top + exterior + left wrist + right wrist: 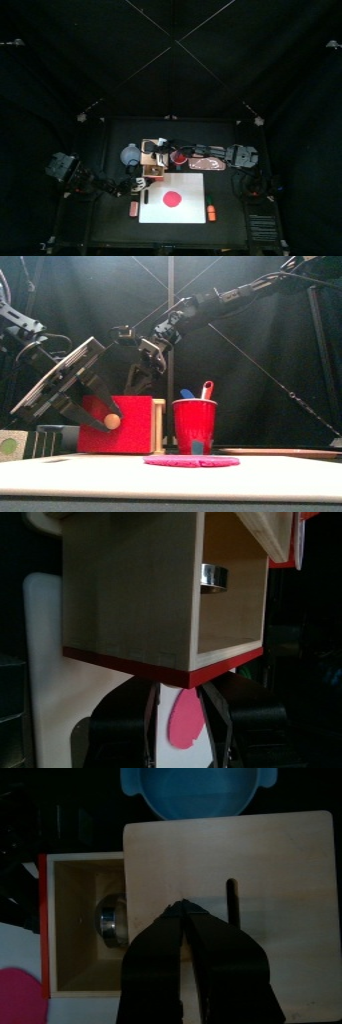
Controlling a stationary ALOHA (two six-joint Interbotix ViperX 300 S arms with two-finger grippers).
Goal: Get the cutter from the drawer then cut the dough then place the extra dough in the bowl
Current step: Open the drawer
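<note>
Cutter (110, 918) sits half under the box (267, 868) edge in the open drawer (74, 943); right claw (182, 910) closed, empty, above; left claw (171, 697) hold unclear

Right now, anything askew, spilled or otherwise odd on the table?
Nothing stands out. The drawer is open with the cutter lying inside, as the task needs. The dough lies flat on the white board, the red cup stands upright, and the bowl looks empty.

Left pincer (174, 700) parted low; right pincer (183, 910) closed, pointing down.
</note>
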